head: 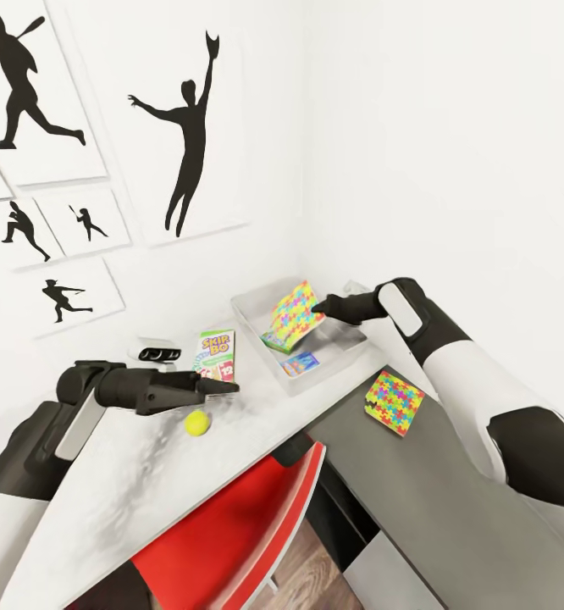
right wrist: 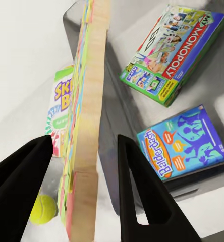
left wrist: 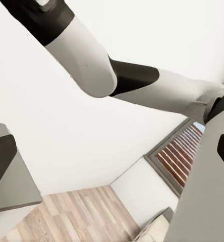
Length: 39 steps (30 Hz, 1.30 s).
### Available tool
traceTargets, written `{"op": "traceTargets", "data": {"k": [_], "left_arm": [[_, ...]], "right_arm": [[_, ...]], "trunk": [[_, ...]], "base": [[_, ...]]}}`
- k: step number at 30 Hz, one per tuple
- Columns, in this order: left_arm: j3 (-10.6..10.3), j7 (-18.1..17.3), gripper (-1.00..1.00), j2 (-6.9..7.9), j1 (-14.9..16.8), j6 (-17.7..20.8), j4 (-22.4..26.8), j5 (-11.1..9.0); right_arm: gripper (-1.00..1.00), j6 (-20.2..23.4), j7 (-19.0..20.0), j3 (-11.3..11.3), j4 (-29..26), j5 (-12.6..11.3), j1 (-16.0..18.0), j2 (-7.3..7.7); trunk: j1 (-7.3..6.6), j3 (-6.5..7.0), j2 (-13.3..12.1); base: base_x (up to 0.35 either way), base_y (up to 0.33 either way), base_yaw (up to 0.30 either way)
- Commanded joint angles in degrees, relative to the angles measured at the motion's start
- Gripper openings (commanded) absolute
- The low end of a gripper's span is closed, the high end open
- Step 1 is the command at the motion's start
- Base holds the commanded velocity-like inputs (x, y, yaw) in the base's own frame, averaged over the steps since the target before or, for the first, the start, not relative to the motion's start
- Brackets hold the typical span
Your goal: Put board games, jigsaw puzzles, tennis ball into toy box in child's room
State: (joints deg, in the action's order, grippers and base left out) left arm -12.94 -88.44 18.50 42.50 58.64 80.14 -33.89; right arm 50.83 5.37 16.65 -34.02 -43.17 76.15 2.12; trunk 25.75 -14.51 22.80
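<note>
Right wrist view: right hand (right wrist: 84,166) grasping jigsaw puzzle (right wrist: 87,101) above toy box (right wrist: 157,108) with two board games (right wrist: 170,50)

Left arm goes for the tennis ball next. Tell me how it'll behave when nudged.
The tennis ball is round and sits loose on the smooth pale table, so it will likely roll away from a push. It looks light. The left tool hovers close, so approach from above.

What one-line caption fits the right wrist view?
Right gripper holds a jigsaw puzzle edge-on above the toy box, where Monopoly and Balderdash lie.
</note>
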Motion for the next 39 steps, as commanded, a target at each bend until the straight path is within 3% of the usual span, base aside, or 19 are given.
{"op": "traceTargets", "data": {"k": [1, 6, 12, 39], "left_arm": [[0.22, 0.15, 1.00, -0.08, 0.40, 0.60, 0.01, -0.10], [1.65, 1.54, 1.00, -0.28, 1.86, 0.60, 0.01, -0.12], [1.77, 1.77, 1.00, -0.37, 1.96, 0.60, 0.01, -0.10], [1.40, 1.87, 1.00, -0.55, 1.97, 0.60, 0.01, 0.05]], "right_arm": [[-1.00, -0.04, 0.59, -0.11, -0.04, 0.45, 0.12, 0.19], [-1.00, -0.11, 0.61, -1.73, -0.08, 0.76, 0.22, 0.42], [-1.00, -0.17, 0.59, -3.45, -0.02, 0.88, 0.22, 0.34], [-1.00, -0.56, -0.01, -3.47, 0.80, 0.76, 0.60, -0.26]], "trunk": [[0.03, -0.12, 0.12], [0.03, -0.12, 0.12], [0.03, -0.12, 0.12], [0.03, -0.35, 0.12]], "base": [[0.000, 0.000, 0.000], [0.000, 0.000, 0.000], [0.000, 0.000, 0.000], [0.000, 0.000, 0.000]]}}
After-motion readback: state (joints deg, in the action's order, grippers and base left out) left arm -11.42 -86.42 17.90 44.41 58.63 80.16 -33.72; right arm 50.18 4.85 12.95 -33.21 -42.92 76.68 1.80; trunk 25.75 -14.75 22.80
